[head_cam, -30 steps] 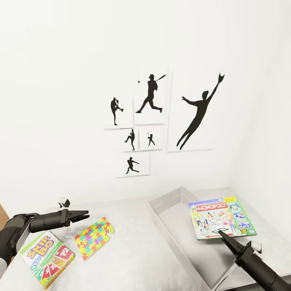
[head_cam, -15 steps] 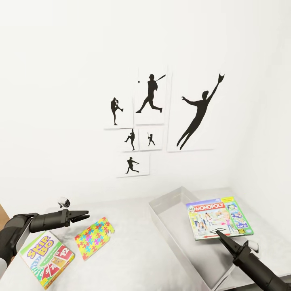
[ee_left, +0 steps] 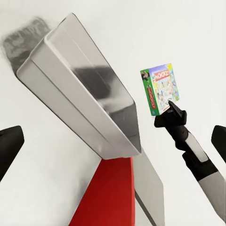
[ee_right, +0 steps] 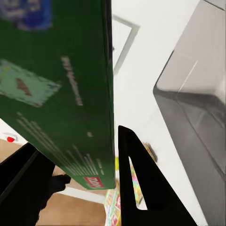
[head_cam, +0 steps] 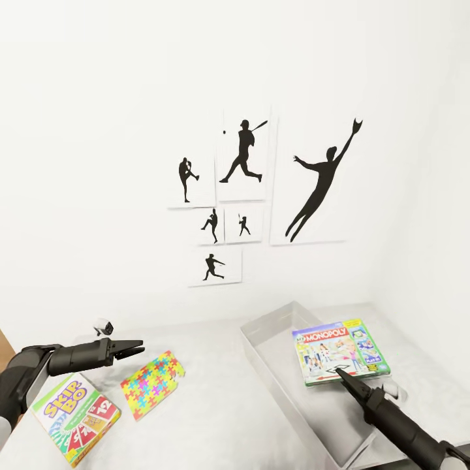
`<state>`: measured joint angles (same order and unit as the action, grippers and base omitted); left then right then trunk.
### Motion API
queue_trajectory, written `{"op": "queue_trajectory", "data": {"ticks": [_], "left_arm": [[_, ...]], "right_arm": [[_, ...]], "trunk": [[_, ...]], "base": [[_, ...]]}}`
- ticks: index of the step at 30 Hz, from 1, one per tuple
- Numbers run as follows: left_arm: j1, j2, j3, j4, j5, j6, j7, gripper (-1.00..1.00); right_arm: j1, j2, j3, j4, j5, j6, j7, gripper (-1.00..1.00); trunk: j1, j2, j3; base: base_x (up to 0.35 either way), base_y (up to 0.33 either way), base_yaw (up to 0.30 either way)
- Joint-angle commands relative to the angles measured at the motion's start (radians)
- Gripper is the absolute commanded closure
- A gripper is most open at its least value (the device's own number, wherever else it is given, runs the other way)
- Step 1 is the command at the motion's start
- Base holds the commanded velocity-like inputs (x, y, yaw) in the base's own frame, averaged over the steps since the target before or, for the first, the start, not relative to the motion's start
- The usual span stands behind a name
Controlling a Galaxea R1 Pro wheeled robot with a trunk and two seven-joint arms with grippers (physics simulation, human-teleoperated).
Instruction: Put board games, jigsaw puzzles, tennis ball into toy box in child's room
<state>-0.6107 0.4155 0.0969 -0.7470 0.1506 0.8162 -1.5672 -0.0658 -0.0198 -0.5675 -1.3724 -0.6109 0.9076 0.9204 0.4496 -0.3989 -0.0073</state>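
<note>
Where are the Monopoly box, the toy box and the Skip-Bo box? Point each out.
Monopoly box (head_cam: pixel 329 356): head view, on its printed lid, held by the right gripper (head_cam: pixel 339 373).
Toy box (head_cam: pixel 271 321): head view, on its far rim.
Skip-Bo box (head_cam: pixel 73 416): head view, on the middle of its lid.

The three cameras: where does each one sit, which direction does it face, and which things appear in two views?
Head view: high on the robot, looking forward and down at the table and picture wall; both arms show.
Left wrist view: on the left arm, facing the toy box; the right gripper holds the Monopoly box.
Right wrist view: on the right arm, jaws shut on the Monopoly box's green edge.
Shared: Monopoly box and toy box appear in all three.
</note>
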Motion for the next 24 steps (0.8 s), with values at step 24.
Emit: {"op": "queue_trajectory", "data": {"ticks": [24], "left_arm": [[0.000, 0.000, 0.000, 0.000, 0.001, 0.011, -0.004, -1.00]], "right_arm": [[-0.392, 0.001, 0.026, 0.235, 0.002, 0.125, -0.397, 1.00]], "trunk": [[0.000, -0.001, -0.010]], "base": [[0.000, 0.000, 0.000]]}}
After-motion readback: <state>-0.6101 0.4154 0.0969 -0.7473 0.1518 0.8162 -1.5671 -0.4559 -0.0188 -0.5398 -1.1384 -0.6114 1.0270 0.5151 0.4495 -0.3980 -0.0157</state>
